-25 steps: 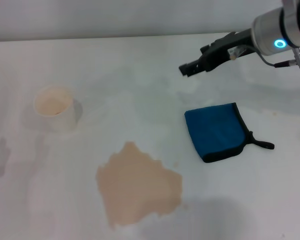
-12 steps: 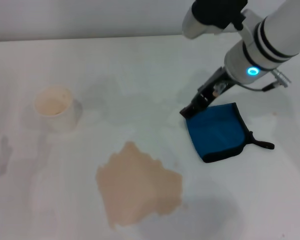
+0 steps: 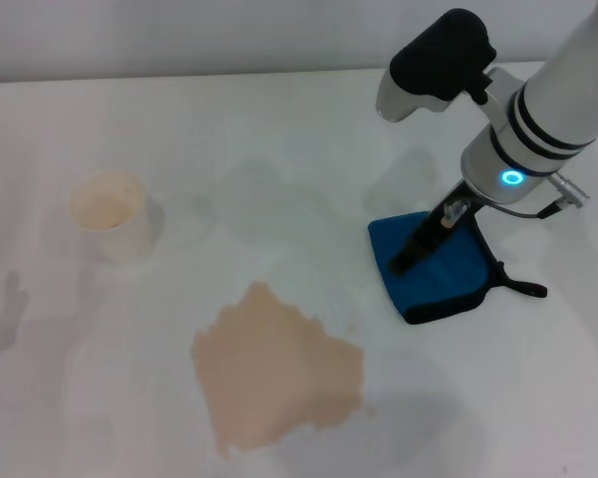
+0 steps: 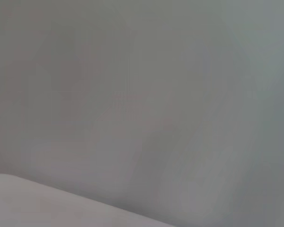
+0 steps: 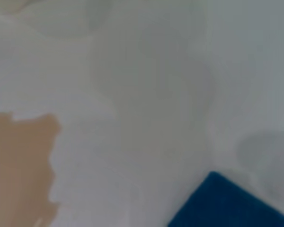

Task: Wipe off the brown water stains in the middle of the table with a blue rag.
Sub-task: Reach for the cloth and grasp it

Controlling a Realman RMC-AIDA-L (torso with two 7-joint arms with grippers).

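A plain white desk (image 3: 279,139) fills the head view, with a pale wall along its far edge. The right arm reaches in from the right side, and its dark right end effector (image 3: 404,263) points down onto the one blue rag (image 3: 448,277), its tip on the cloth near the rag's left half. Whether its fingers are spread or pressed together cannot be told here; they read as a single dark bar. The rag lies flat right of centre, its black loop tab sticking out toward the right. One brown stain (image 3: 274,370) spreads over the near middle of the desk, left of the rag and apart from it, with bare white surface between. One white cup (image 3: 113,217) stands upright well to the left, its inside beige. The left end effector does not appear in this view.

The left wrist view shows only a blank grey-white surface and a pale band at one edge; no end effector or object can be made out.

The right wrist view shows the desk up close: a corner of the rag (image 5: 232,203) at one edge, part of the stain (image 5: 19,170) at the opposite side, and bare desk between them. The arm's own fingers are not visible.
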